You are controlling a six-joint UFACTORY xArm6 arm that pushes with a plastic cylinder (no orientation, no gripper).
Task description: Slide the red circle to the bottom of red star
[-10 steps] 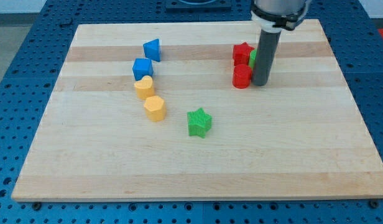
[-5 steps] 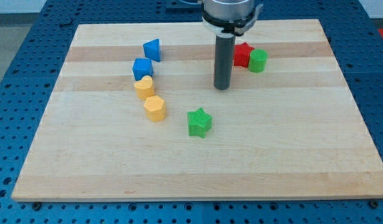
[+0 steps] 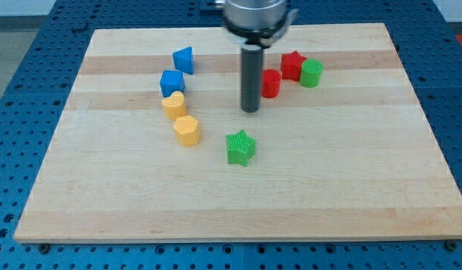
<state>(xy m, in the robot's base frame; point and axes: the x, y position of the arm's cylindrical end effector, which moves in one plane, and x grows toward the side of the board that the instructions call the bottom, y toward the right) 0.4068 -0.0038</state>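
The red circle [image 3: 271,83] stands on the wooden board, just to the lower left of the red star [image 3: 292,65] and close to it. My tip [image 3: 250,109] rests on the board to the left of and slightly below the red circle, a small gap away. The rod's shaft hides a little of the circle's left side. A green cylinder [image 3: 311,73] sits against the star's right side.
A green star [image 3: 240,147] lies below my tip. At the view's left are a blue triangular block [image 3: 183,59], a blue block [image 3: 172,82], a yellow heart [image 3: 173,104] and a yellow hexagon [image 3: 187,130]. The board's bare wood [image 3: 351,172] ends in edges all round.
My tip has moved left across the board, from right of the red circle to left of it. The red circle now stands up and left of where it was, lower left of the star.
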